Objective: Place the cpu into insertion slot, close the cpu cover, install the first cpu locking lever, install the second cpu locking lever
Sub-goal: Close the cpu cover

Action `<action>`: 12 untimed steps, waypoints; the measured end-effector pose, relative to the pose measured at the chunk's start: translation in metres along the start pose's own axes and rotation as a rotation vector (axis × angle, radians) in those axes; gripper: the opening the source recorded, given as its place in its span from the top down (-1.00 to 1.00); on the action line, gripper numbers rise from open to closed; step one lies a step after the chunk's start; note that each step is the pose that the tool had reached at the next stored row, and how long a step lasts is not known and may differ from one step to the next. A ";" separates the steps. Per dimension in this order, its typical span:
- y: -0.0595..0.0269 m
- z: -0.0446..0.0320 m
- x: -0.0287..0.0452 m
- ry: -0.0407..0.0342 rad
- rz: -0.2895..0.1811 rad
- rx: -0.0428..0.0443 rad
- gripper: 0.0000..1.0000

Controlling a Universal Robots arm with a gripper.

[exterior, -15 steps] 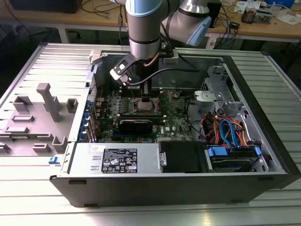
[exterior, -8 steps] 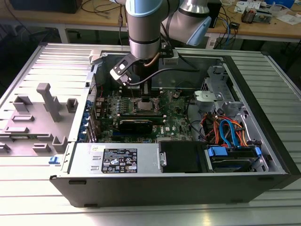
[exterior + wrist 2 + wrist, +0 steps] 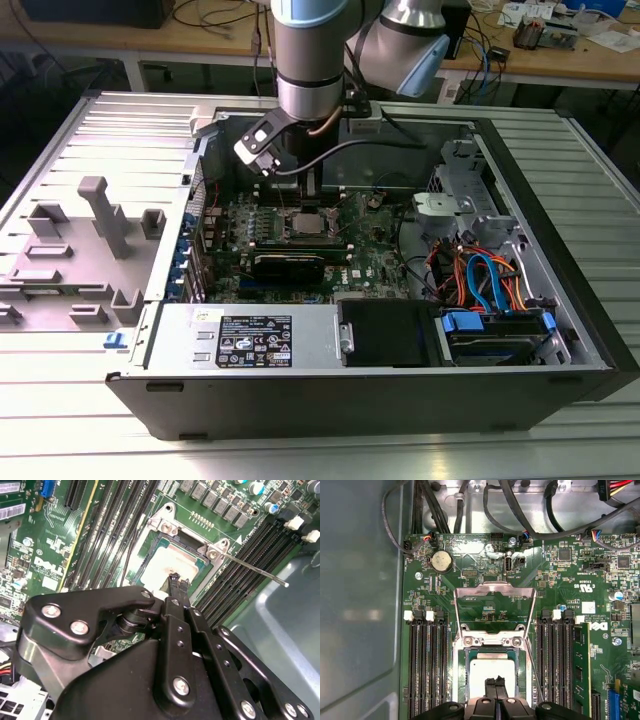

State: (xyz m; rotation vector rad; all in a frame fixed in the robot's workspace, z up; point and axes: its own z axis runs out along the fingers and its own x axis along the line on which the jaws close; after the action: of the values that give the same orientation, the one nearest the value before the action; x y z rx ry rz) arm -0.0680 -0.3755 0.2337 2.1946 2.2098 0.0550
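Black two-finger gripper (image 3: 495, 681): fingers pressed together, nothing pinched, tips over the chip, contact unclear. Flat square silver-topped cpu (image 3: 492, 667) lies directly under fingertips, seated in square metal-rimmed insertion slot (image 3: 492, 641). Thin silver windowed cpu cover (image 3: 495, 586) swung open beyond fingertips. Thin steel wire lever (image 3: 255, 570) unlatched, beside fingers. Judged: placing done, cover-closing in hand; calls for pushing frame flat over chip.

Silver-grey arm (image 3: 310, 70) with pale blue joint caps and a black cable (image 3: 340, 150); matte black claw (image 3: 176, 582), its linkage plates studded with silver screws
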 end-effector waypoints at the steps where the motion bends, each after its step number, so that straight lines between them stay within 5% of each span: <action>1: 0.0000 -0.0006 0.0000 -0.0001 0.000 0.0001 0.79; 8: 0.0008 -0.0130 0.0000 -0.0001 0.000 0.0004 0.79; 12: 0.0035 -0.0145 0.0000 -0.0001 0.000 0.0109 0.79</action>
State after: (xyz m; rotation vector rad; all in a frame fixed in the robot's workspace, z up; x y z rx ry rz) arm -0.0652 -0.3756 0.2484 2.1999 2.2155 0.0429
